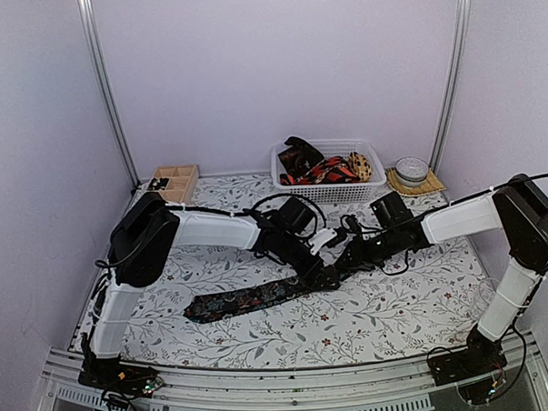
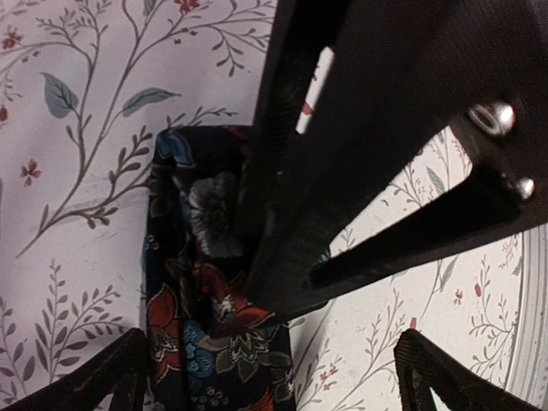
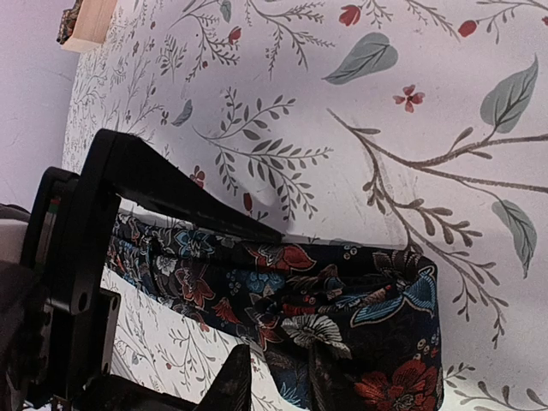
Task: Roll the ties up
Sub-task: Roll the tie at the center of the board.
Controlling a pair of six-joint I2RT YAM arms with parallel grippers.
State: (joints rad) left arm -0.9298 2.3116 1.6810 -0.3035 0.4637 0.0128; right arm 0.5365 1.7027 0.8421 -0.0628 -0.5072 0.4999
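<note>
Left end effector (image 2: 274, 377) fingers apart astride the dark floral fabric necktie (image 1: 251, 299), right end effector (image 3: 278, 381) at its folded end, closure unclear | advice: pin the fold, roll tight and straight along the floral-printed bench (image 1: 397, 309) | counts: one white plastic mesh basket (image 1: 333, 196), one flat necktie mid-bench, basket ties (image 1: 322, 170) uncountable, one shallow wooden compartment tray (image 1: 175, 182)

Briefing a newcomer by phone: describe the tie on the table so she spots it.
On the table, in front of the white basket, one tie lies stretched out. It is dark floral and alone there; the other ties are in the basket and the wooden tray.
</note>
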